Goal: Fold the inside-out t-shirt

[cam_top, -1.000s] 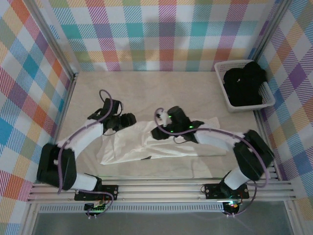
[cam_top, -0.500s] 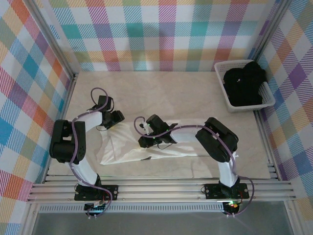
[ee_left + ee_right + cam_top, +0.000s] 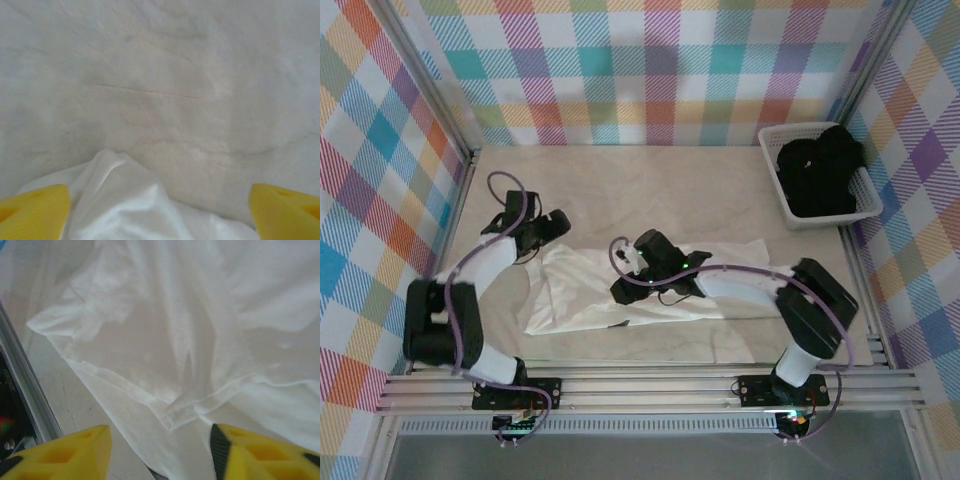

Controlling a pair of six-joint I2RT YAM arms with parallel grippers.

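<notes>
White t-shirt (image 3: 578,296), rumpled on tabletop (image 3: 650,190); left end effector (image 3: 159,212) released at its far-left edge, right end effector (image 3: 160,450) released above its middle.

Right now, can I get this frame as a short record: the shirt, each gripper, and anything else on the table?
t-shirt: white, lying loosely spread and wrinkled on the table, not yet neatly folded
left gripper: open, at the shirt's far left edge
right gripper: open, above the shirt's middle, holding nothing
basket: white, far right corner
black garment: inside the basket
</notes>
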